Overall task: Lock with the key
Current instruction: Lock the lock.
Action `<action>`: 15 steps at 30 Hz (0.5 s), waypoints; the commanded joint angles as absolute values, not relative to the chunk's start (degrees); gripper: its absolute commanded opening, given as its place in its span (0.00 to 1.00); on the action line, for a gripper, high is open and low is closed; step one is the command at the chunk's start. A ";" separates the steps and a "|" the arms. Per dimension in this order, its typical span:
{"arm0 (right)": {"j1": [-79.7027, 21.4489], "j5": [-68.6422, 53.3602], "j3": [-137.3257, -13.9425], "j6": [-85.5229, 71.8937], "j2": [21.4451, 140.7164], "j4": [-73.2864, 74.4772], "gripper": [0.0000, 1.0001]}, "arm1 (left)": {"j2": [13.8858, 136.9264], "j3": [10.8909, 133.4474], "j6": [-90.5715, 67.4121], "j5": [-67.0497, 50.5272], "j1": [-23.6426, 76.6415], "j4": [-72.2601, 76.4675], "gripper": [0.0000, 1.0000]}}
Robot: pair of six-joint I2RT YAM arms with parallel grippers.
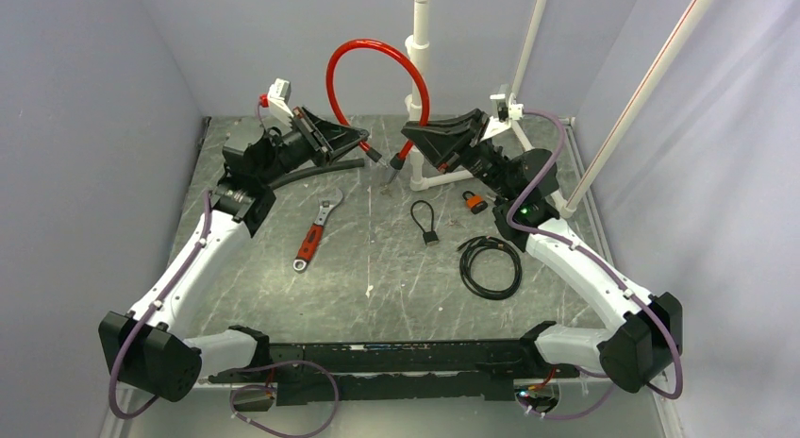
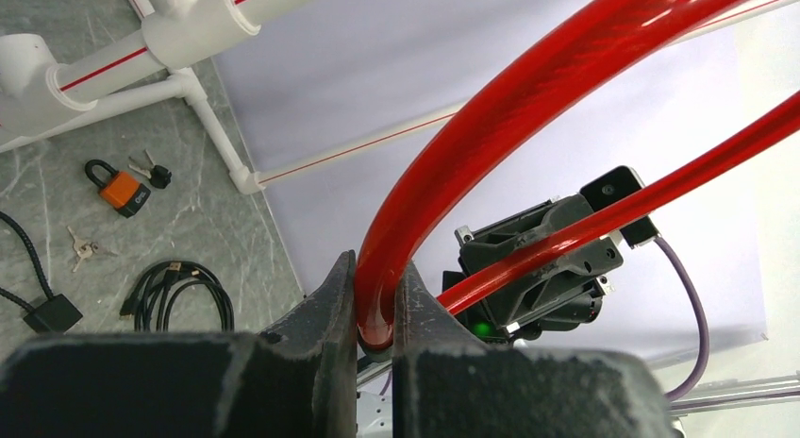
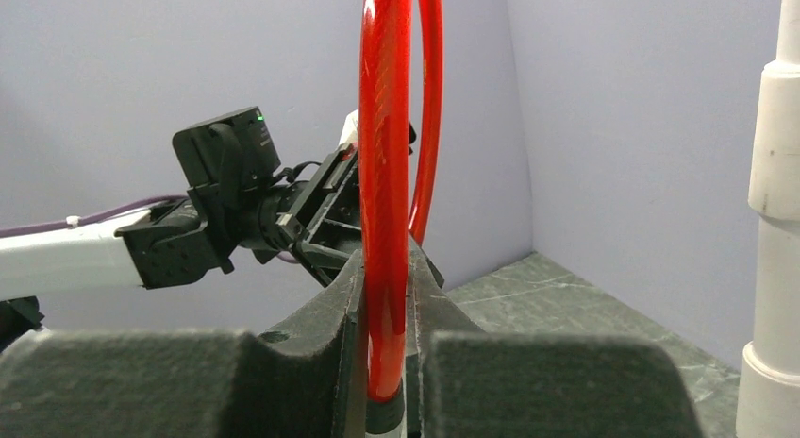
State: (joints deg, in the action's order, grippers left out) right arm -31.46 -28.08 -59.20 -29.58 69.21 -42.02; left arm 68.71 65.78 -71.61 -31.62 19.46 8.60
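The left end effector (image 2: 375, 301) pinches one end of a glossy red plastic-coated cable (image 1: 351, 53). The right end effector (image 3: 385, 301) pinches the other end. The small black padlock with a thin black cable-loop shackle (image 1: 429, 236) lies on the grey marbled table (image 1: 377, 277), apart from both.

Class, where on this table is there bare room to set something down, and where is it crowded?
Bare: the strip between wrench and black padlock, and the near band before the base rail. Crowded: the right, where both padlocks and coiled cable cluster.
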 commanded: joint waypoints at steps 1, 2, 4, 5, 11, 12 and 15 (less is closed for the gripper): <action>-31.95 -25.95 -61.63 -28.26 68.86 -47.46 0.00 | 66.95 66.69 -73.48 -31.90 20.03 10.96 0.00; -31.99 -25.77 -61.59 -28.22 68.91 -47.46 0.00 | 66.97 66.88 -73.62 -31.94 20.16 11.06 0.00; -31.97 -25.87 -61.65 -28.19 69.20 -47.83 0.00 | 67.13 67.10 -73.56 -32.08 20.57 11.34 0.00; -31.99 -25.84 -61.81 -28.21 69.32 -47.89 0.00 | 67.15 67.00 -73.49 -32.04 20.76 11.46 0.00; -32.04 -20.92 -62.91 -31.07 69.88 -46.36 0.00 | 65.73 64.39 -69.09 -28.72 22.20 12.29 0.00; -32.14 -19.64 -63.27 -32.54 70.06 -45.69 0.00 | 65.32 63.90 -67.64 -26.98 22.38 11.95 0.00; -32.91 -15.96 -63.59 -36.37 70.39 -42.18 0.00 | 64.28 62.45 -62.52 -22.11 22.73 12.32 0.00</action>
